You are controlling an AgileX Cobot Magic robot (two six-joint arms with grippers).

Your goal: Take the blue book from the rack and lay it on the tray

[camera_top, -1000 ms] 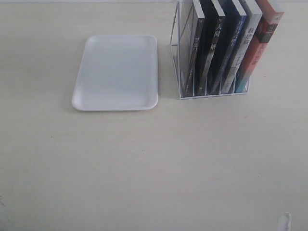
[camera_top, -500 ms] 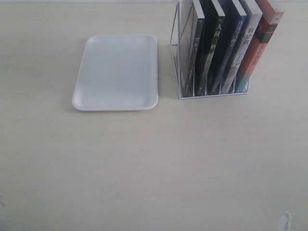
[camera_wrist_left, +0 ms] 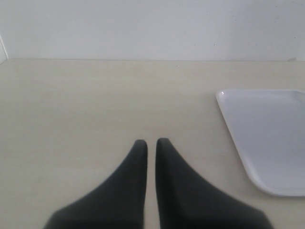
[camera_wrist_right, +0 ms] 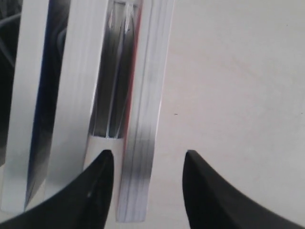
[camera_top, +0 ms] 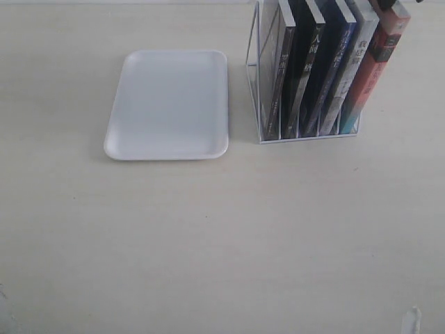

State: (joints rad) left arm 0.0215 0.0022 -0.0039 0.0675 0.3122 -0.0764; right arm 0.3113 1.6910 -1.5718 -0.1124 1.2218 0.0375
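Holding five books, blue book midmost, the rack stands at the tray's three o'clock. Left gripper jaws nearly touch; right gripper's spread astride the red-spined book.

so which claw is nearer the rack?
Right. The right claw is open at the rack, straddling its end book; the left claw is shut over bare table near the tray.

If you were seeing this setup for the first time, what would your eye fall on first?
The white wire rack at the exterior view's upper right, its leaning books ending in the red-orange-spined book, draws the eye first. To its left lies the bare white tray. In the right wrist view the open right pincer frames that book's page edge.
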